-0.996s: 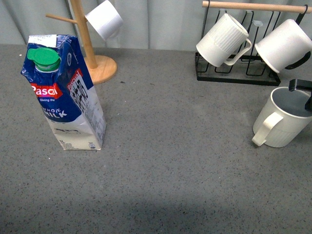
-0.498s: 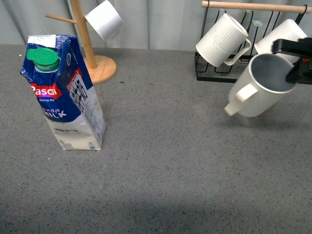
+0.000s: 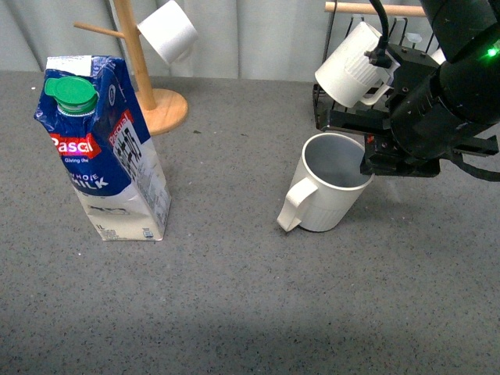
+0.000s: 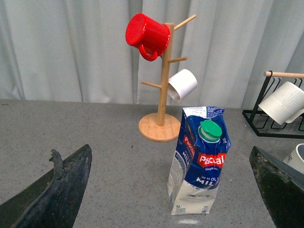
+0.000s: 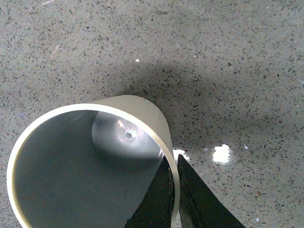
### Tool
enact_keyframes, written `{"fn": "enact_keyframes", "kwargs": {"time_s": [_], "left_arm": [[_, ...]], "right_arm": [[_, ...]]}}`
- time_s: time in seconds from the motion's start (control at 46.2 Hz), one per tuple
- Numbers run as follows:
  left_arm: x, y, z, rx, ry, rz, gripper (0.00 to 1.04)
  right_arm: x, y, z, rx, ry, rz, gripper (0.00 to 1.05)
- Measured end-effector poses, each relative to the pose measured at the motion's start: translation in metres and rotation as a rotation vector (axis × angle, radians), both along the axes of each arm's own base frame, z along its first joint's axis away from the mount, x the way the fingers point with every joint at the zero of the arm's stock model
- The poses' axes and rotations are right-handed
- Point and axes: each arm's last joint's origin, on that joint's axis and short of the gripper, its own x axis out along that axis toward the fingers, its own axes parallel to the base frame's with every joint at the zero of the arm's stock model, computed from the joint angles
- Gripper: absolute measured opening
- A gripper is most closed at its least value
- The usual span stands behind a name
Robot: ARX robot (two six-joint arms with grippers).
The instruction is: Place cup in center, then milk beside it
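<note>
the right end effector (image 3: pixel 373 162) was clamped on the rim of the smooth cream-white cup (image 3: pixel 328 183) near the middle of the counter (image 3: pixel 250 312); the tall blue-and-white milk carton (image 3: pixel 101 148) stood upright toward the left edge, nearer the left end effector (image 4: pixel 168 156), which gaped apart.

At the far right corner of the desk (image 3: pixel 234 312) the right arm (image 3: pixel 441 101) hides most of the black wire rack (image 3: pixel 318 105), the wooden mug tree (image 3: pixel 139 74) runs off the top edge, and the left wrist view shows only a sliver of the cup (image 4: pixel 297 159).
</note>
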Motion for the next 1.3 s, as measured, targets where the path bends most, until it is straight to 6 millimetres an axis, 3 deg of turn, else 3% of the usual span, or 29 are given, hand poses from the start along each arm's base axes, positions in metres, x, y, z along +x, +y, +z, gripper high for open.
{"fn": "enact_keyframes", "kwargs": {"time_s": [0.173, 0.368, 0.498, 0.671, 0.758, 0.823, 0.931, 1.018, 1.126, 1.3], "left_arm": [[0.0, 0.0, 0.0, 0.0, 0.0, 0.0, 0.98], [0.0, 0.0, 0.0, 0.0, 0.0, 0.0, 0.98], [0.0, 0.0, 0.0, 0.0, 0.0, 0.0, 0.98], [0.0, 0.0, 0.0, 0.0, 0.0, 0.0, 0.98], [0.0, 0.0, 0.0, 0.0, 0.0, -0.001, 0.98], [0.0, 0.0, 0.0, 0.0, 0.0, 0.003, 0.98], [0.0, 0.0, 0.0, 0.0, 0.001, 0.002, 0.98], [0.0, 0.0, 0.0, 0.0, 0.0, 0.002, 0.98], [0.0, 0.0, 0.0, 0.0, 0.0, 0.002, 0.98], [0.0, 0.0, 0.0, 0.0, 0.0, 0.002, 0.98]], "right_arm": [[0.001, 0.005, 0.0, 0.001, 0.008, 0.008, 0.03], [0.001, 0.005, 0.006, 0.039, -0.035, -0.013, 0.38], [-0.002, -0.001, 0.02, 0.011, -0.122, -0.051, 0.56], [-0.016, -0.018, 0.049, -0.01, -0.287, -0.09, 0.87], [-0.028, -0.03, 0.035, -0.147, -0.606, -0.121, 0.74], [-0.055, -0.044, 0.023, -0.163, -0.83, -0.113, 0.6], [-0.083, -0.06, 0.045, -0.151, -1.07, -0.138, 0.4], [-0.1, -0.069, 0.057, -0.154, -1.126, -0.145, 0.26], [-0.126, -0.08, 0.048, -0.169, -1.089, -0.129, 0.03], [-0.16, -0.092, 0.05, -0.172, -1.094, -0.128, 0.01]]}}
